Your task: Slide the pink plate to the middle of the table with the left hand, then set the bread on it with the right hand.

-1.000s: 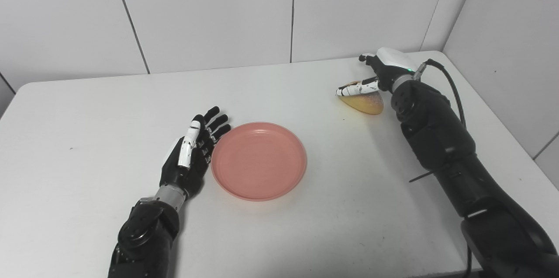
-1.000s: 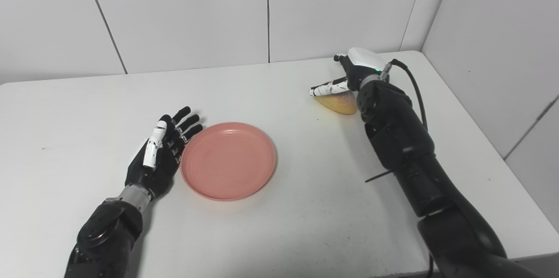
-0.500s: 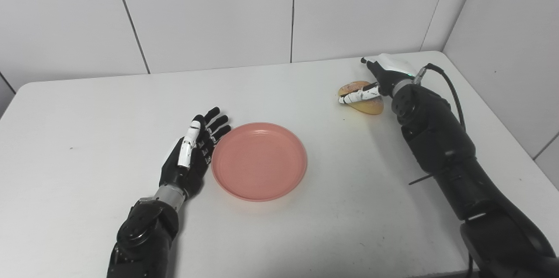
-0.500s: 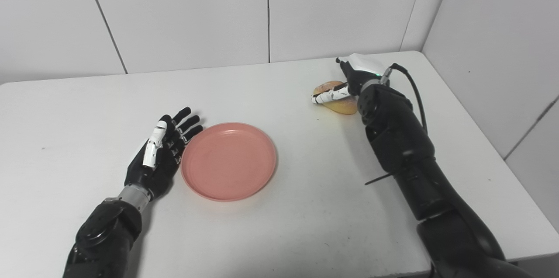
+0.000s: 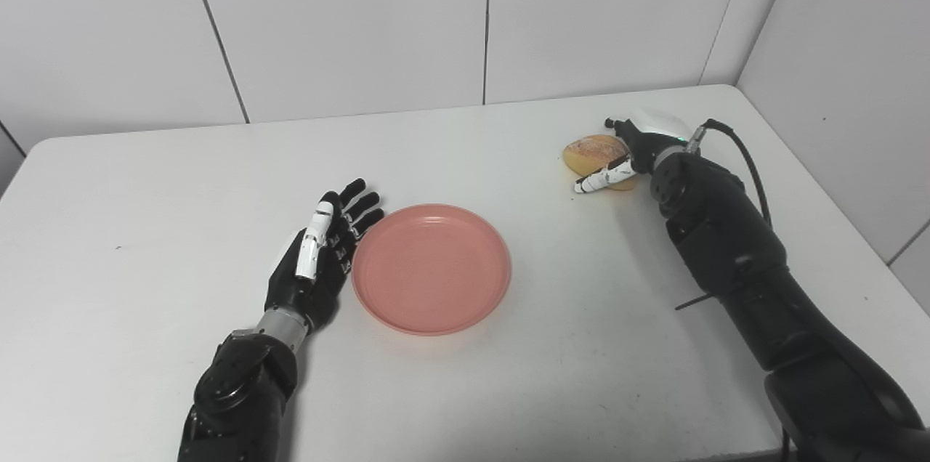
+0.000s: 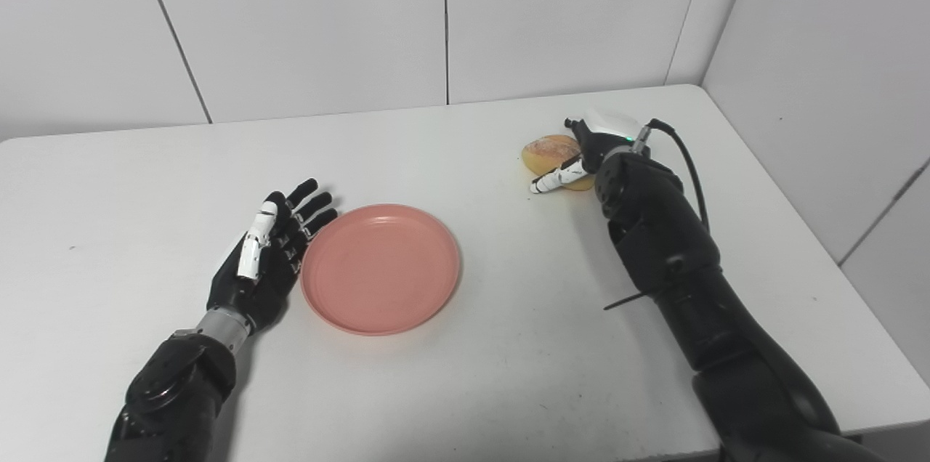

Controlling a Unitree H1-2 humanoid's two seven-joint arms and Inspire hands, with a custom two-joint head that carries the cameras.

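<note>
Spanning the scene, the white table [image 5: 145,179] carried the pink plate [image 5: 431,268] near its middle, well apart from the bread [image 5: 596,151] toward the far right corner. The left hand [image 5: 320,253] lay flat and spread, holding nothing, its fingers just beside the plate's left rim. The right hand [image 5: 631,150] was cupped against the bread's right side, thumb in front; a firm hold could not be confirmed. The plate lay down-left of the bread, so the carry would likely run that way.
</note>
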